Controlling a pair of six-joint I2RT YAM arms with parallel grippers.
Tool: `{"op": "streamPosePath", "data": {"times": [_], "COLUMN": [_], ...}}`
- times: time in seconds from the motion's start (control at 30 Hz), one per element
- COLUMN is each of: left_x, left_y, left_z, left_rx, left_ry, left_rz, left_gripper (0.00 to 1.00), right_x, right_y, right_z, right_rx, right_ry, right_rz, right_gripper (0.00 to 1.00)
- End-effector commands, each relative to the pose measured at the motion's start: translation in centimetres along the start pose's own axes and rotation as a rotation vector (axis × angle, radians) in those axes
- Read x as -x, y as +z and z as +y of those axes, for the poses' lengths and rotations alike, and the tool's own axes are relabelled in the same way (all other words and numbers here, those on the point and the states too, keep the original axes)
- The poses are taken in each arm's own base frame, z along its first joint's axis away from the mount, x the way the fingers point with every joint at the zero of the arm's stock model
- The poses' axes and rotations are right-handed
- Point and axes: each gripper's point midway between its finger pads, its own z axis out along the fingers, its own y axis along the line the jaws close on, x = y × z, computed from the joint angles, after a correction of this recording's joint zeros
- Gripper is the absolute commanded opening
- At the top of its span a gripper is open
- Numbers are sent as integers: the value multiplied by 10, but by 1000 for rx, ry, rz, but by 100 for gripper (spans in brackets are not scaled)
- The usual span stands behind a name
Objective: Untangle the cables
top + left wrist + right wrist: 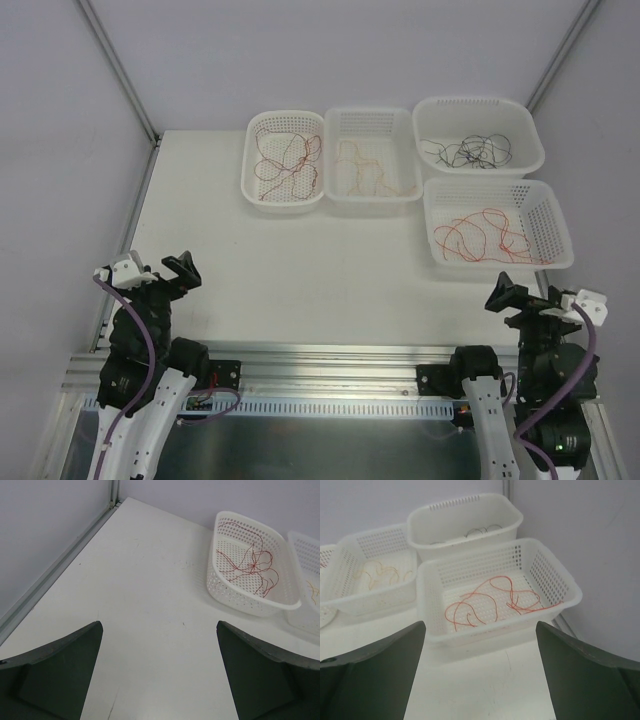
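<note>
- Cables (pixel 254 567) lie separated, one colour in each basket (pixel 250 611) at the far side of the table (pixel 300 270).
- Left gripper (pixel 155 270) and right gripper (pixel 545 297) sit well apart from them, jaws wide apart, empty.
- Untangling looks done; no further grab seems needed.

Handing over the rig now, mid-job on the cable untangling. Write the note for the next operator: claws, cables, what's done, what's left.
Left claw: open, empty, high over the table near its base.
Right claw: open, empty, facing the near-right basket.
Cables: dark red cables in the far-left basket, orange cables in the next basket, black cables in the far-right basket, bright red cables in the near-right basket.
Done: one colour per basket, loose strands, no mixed clump visible.
Left: probably little. Black and dark red strands cross themselves; whether they are knotted cannot be told.
</note>
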Motion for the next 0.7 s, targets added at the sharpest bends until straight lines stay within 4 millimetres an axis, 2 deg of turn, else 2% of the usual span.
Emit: {"op": "streamPosePath", "data": {"times": [0.0,0.2,0.67], "left_x": [19,16,10], "left_y": [-12,-10,-2], "left_z": [10,15,23], "left_rx": [13,45,118], "left_ry": [-52,-40,1], "left_rz": [-109,-100,-66], "left_gripper": [99,99,99], "right_x": [-16,-43,-55], "right_y": [-10,-1,7], "right_z": [-13,-13,-10], "right_rx": [-34,-40,-16], "right_ry": [-9,-1,-6], "right_rz": [-39,-14,10], "right_gripper": [97,97,97]}}
